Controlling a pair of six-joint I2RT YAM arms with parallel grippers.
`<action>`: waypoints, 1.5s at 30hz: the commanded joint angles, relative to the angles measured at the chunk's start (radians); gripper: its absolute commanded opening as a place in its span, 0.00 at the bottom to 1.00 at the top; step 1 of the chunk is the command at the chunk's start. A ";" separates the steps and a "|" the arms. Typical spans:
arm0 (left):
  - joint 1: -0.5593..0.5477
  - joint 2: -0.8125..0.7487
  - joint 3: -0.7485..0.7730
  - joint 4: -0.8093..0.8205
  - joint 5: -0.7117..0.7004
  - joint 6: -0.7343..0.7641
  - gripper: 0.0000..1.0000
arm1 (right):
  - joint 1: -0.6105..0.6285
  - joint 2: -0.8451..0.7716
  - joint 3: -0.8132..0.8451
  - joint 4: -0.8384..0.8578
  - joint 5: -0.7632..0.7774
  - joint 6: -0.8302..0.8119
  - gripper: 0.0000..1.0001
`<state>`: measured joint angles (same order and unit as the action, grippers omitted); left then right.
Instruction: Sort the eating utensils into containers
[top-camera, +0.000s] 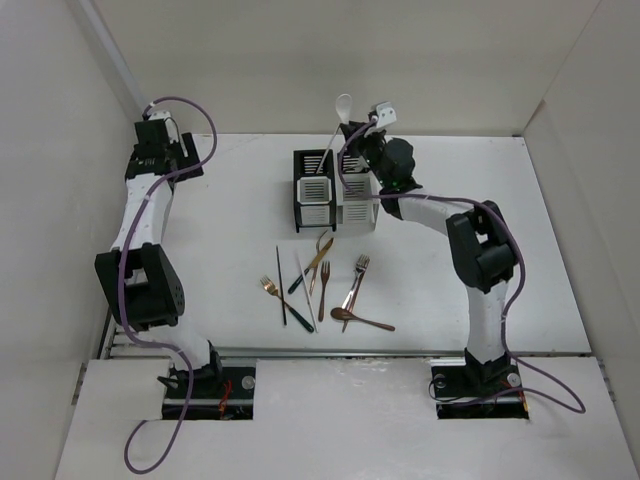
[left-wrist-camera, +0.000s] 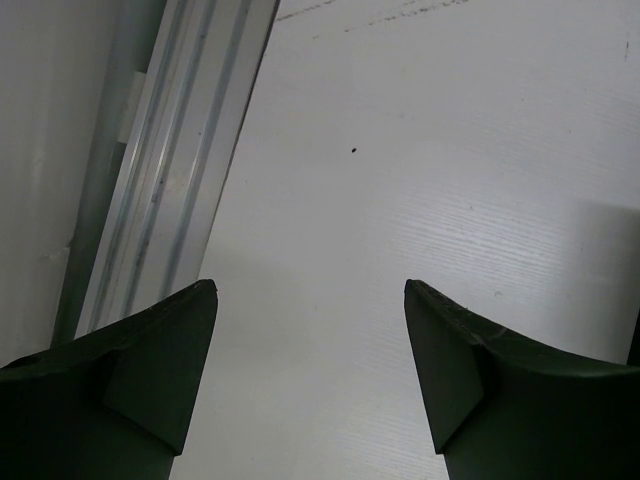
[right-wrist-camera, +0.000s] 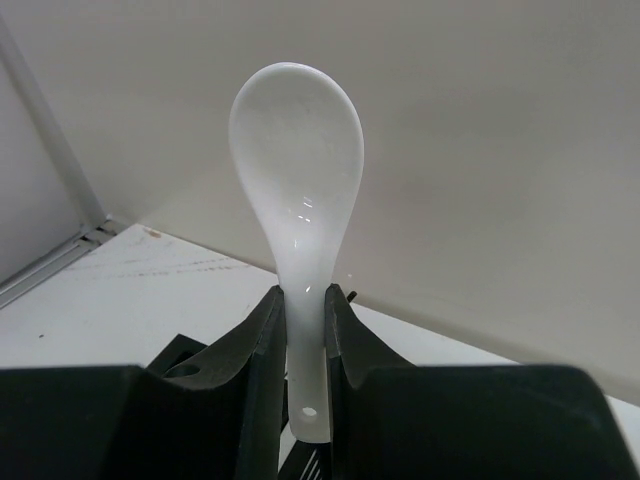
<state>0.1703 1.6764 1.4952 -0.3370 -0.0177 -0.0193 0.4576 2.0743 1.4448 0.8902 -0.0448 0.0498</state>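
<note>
Top view: right claw (top-camera: 352, 135) sits upper centre, above the back of the containers: black caddy (top-camera: 313, 190) and white caddy (top-camera: 357, 198), joined side by side. It carries a white soup spoon (top-camera: 343, 106), bowl up. Which caddy the handle tip is over, can't tell. Most of the rest of the utensils lie loose on the worktop (top-camera: 480, 200) at frame centre, just below the caddies: gold forks (top-camera: 357, 272), black chopsticks (top-camera: 282, 285), a copper spoon (top-camera: 358, 320).

Handling, my read: the ceramic is stiff, glazed so slick, bowl-heavy and chips easily. Lower it in, don't drop it. The loose metal pieces are thin and lie flat, so pinch them across the handle near the middle.

Left wrist view: left claw (left-wrist-camera: 310, 295) gapes wide, nothing between the fingers and touching nothing. Only bare worktop and an aluminium rail (left-wrist-camera: 170, 170) at the left below it.

Right wrist view: the jaws are nearly closed, pinching the spoon's narrow handle from both sides. The holed handle end is at frame bottom, the bowl stands upright above the fingers. The grip is low on the handle, so expect some pivot risk.
</note>
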 joint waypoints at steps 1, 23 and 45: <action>0.003 0.006 0.050 0.004 0.013 0.005 0.72 | 0.006 0.015 0.045 -0.019 -0.018 0.028 0.00; 0.003 0.046 0.031 0.023 0.044 -0.004 0.72 | 0.081 -0.109 -0.121 -0.073 0.152 0.062 0.00; 0.003 0.046 0.022 0.032 0.053 -0.004 0.72 | 0.072 0.032 0.006 -0.155 0.439 0.051 0.00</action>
<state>0.1703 1.7344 1.4986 -0.3332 0.0261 -0.0196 0.5240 2.0991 1.4300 0.7322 0.3420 0.1089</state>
